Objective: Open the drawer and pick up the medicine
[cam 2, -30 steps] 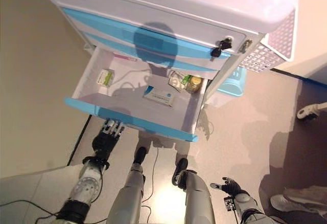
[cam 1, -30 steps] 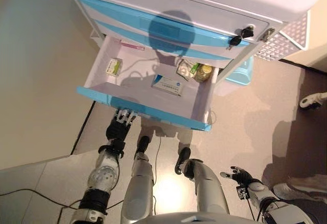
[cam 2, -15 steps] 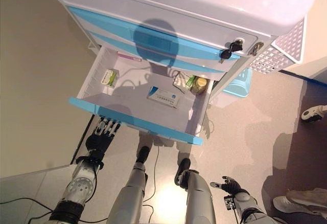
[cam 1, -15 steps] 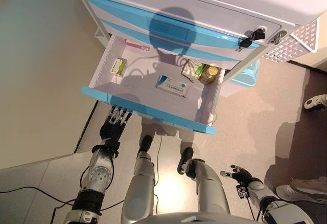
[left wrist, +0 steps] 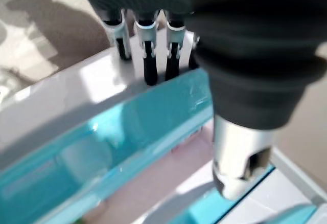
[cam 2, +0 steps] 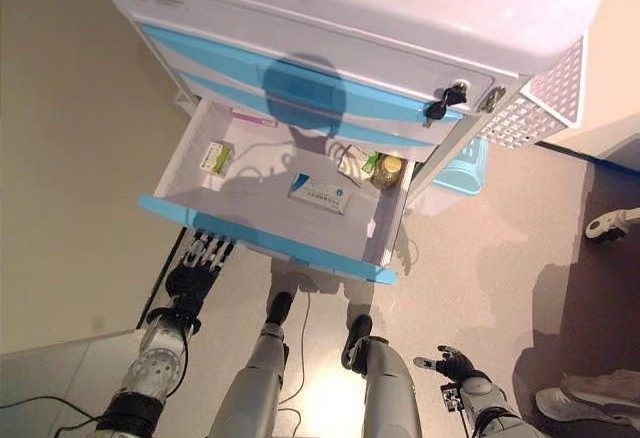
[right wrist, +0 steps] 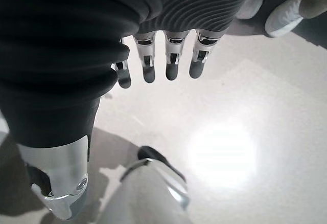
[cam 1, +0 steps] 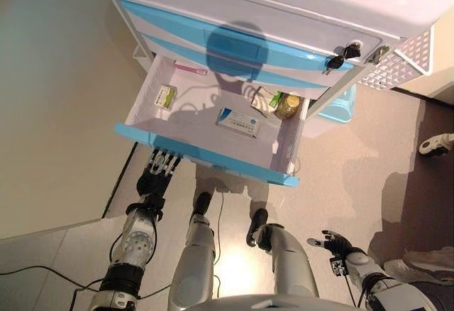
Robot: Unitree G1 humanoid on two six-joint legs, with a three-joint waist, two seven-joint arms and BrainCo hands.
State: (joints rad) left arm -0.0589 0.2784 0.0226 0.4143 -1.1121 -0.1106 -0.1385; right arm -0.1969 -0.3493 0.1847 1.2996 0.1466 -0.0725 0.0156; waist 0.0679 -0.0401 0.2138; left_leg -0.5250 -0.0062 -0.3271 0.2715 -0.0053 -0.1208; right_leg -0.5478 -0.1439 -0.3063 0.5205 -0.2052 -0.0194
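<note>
The white cabinet's lower drawer [cam 1: 206,156], blue-fronted, stands pulled out. Inside lie a white-and-blue medicine box [cam 1: 237,121], a small green-and-white box [cam 1: 165,96], a yellow-capped bottle [cam 1: 287,104], a foil packet [cam 1: 264,98] and a pink strip [cam 1: 190,69]. My left hand [cam 1: 157,174] is under the drawer's front at its left end, open. Its straight fingers [left wrist: 148,63] reach up against the blue lip [left wrist: 127,132]. My right hand [cam 1: 338,243] hangs low at the right, open over the floor, far from the drawer. It holds nothing.
Keys [cam 1: 339,55] hang from the lock in the drawer above. A white perforated basket [cam 1: 404,59] hangs on the cabinet's right side, with a light blue bin [cam 1: 339,105] below it. A caster [cam 1: 434,144] and a person's shoe [cam 1: 425,263] lie to the right. A beige wall stands at the left.
The camera has shifted slightly. The left hand stays under the drawer's front lip, and the drawer stands about as far out as before. The right hand has not moved.
</note>
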